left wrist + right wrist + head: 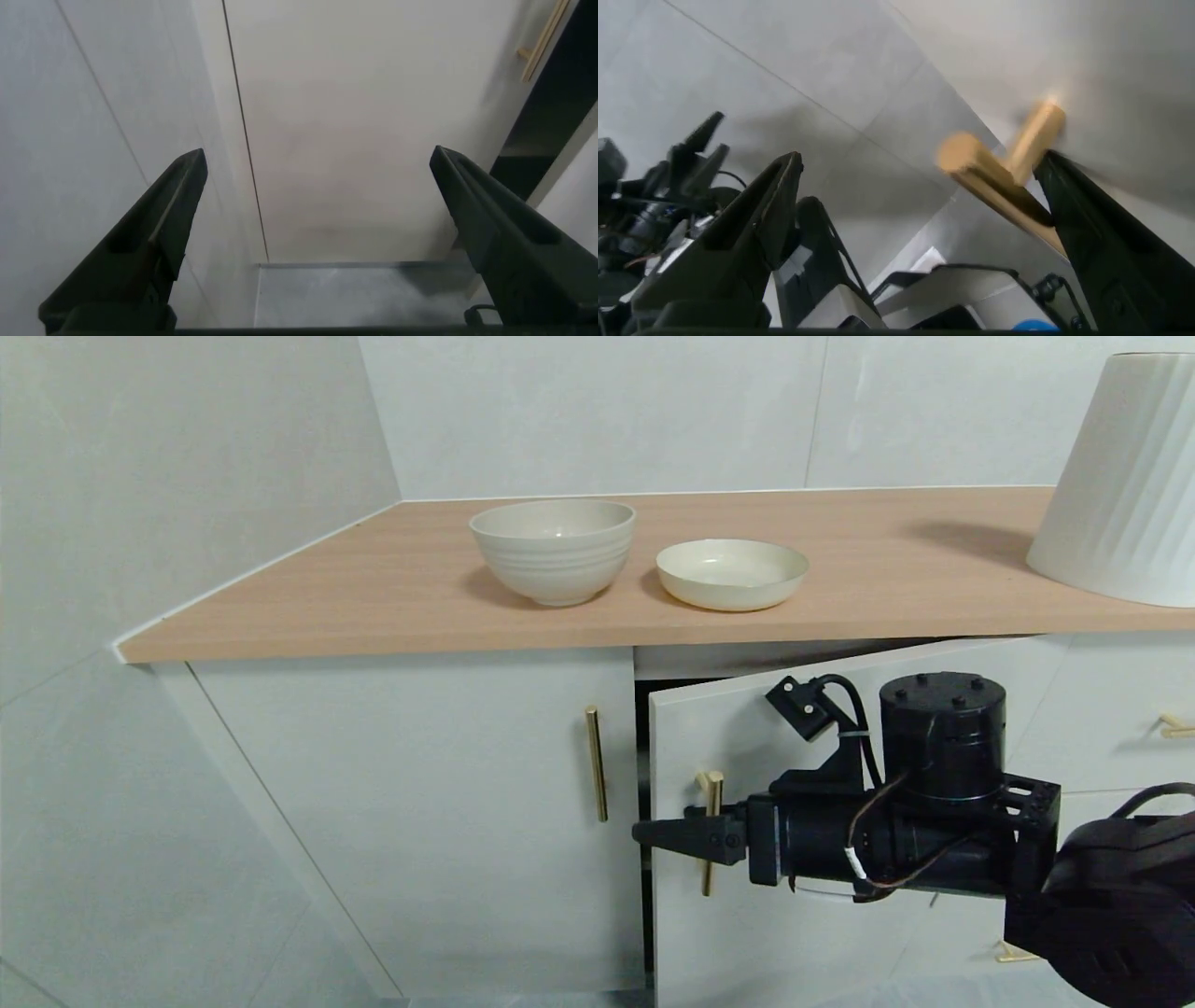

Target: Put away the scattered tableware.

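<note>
Bowl (553, 549), dish (731, 573) on countertop (373, 597); left tool (316, 161) spread, right tool (644, 832) spread beside handle (712, 789).

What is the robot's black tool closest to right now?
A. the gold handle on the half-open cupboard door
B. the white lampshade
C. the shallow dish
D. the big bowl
A: the right tool sits at the gold handle of the ajar door, below the counter.

Your right arm (896, 840) reaches in level from right side, right gripper (658, 832) pointing toward your left, its 2 fingers (747, 233) spread apart. Left gripper (318, 233) spread wide too.
</note>
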